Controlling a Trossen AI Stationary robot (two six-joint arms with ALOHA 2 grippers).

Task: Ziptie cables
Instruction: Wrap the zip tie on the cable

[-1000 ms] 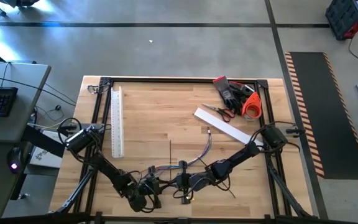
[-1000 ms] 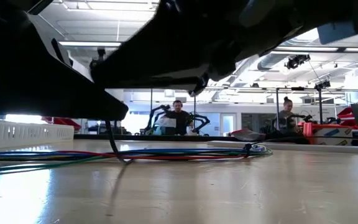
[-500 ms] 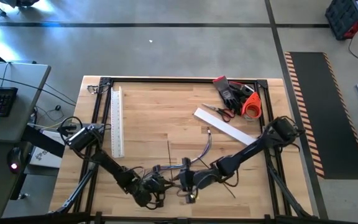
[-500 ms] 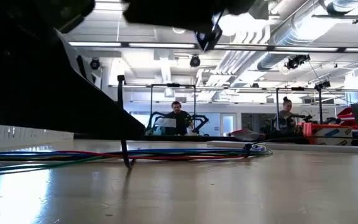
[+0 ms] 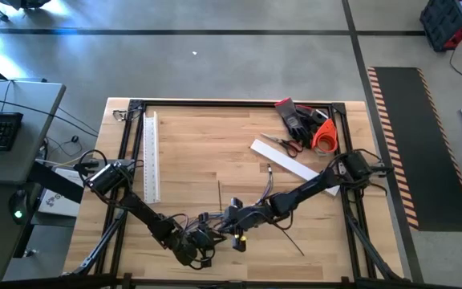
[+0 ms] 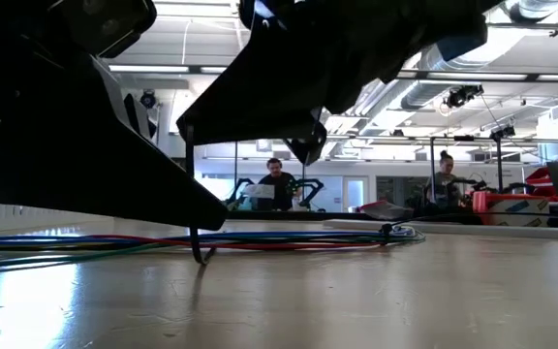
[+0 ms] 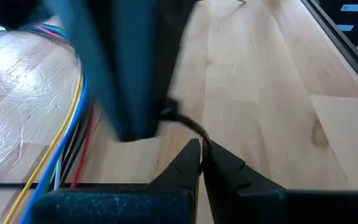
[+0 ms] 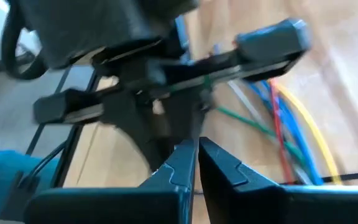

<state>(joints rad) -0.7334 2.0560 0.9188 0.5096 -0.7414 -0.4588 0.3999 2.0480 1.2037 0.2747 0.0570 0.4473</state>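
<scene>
1. Cables (image 5: 257, 201) lie bunched across the near-centre of the table (image 5: 191, 152); both arms meet over them at the near edge.
2. Left gripper (image 7: 201, 151) pressed together, apparently pinching a ziptie (image 7: 188, 126); the strip stands upright from the wood in the low view.
3. Right gripper (image 8: 197, 148) pressed together just beside the left; pinching the upper end of the ziptie.
4. Risk: crowded fingers may collide; the thin strip could slip or miss the bundle.

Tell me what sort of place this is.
Probably a robotics lab or workshop: exposed ceiling ducts, another arm rig with a person at it in the background, and a wooden workbench holding scissors and cables.
</scene>
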